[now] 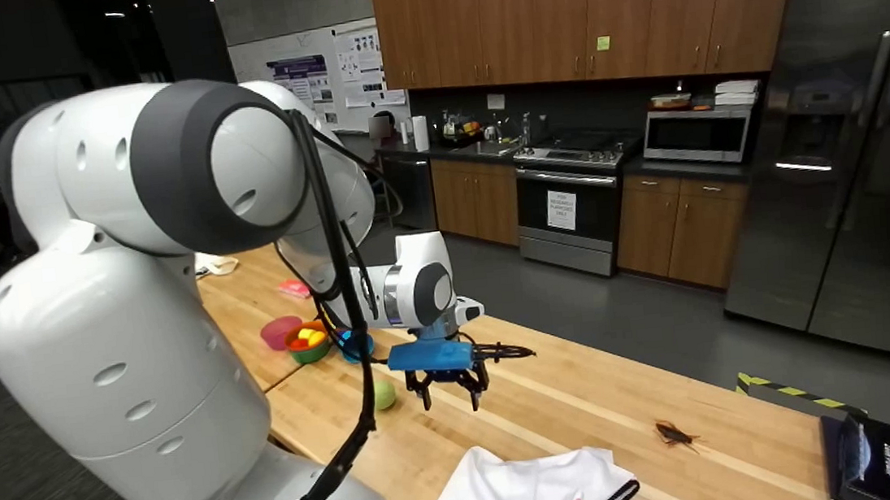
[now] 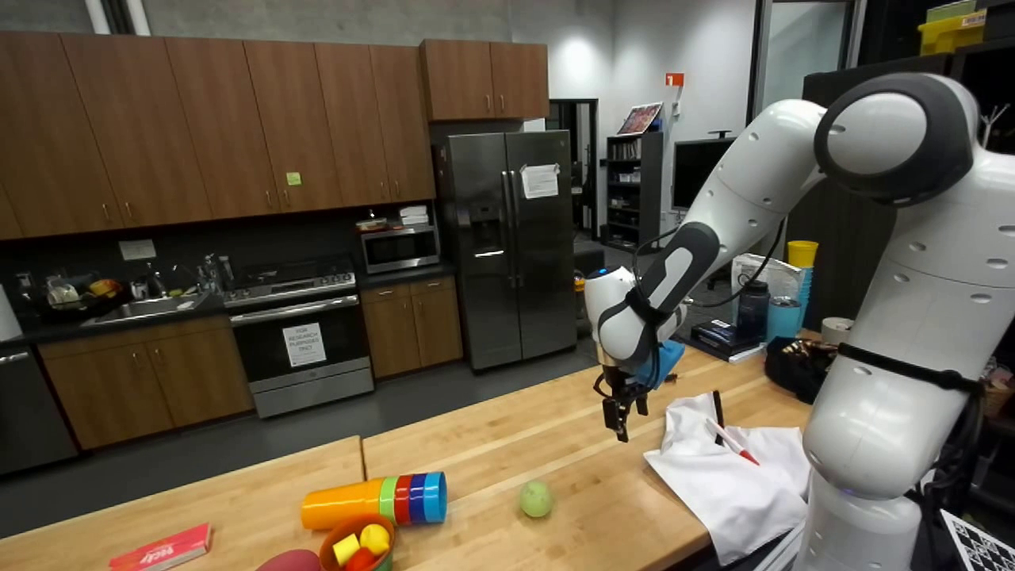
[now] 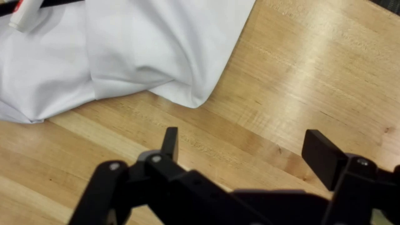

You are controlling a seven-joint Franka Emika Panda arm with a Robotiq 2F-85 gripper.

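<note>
My gripper point(image 3: 245, 153) hangs above the table point(image 2: 492, 452), its 2 fingers point(image 3: 170, 140) spread wide with only air between them; I grasp nothing and touch nothing. Nearest to it is the cloth point(image 3: 140, 47), lying rumpled on the wood near my base point(image 2: 860, 523), just beside the spot below my fingers. In an exterior view a corner of it seems to droop past the table edge. The pen point(image 2: 733, 442) lies on top of the cloth, where the folds probably help stop it rolling. The ball point(image 2: 536, 499) sits well apart from the cloth with nothing propping it, so I judge a nudge could set it off. Farther along, the cups point(image 2: 373, 501) lie nested on their side, likely to hold them together as 1 stack; near them the bowl point(image 1: 310, 356) gathers yellow and red pieces point(image 2: 374, 539), its wall presumably there to contain them.
</note>
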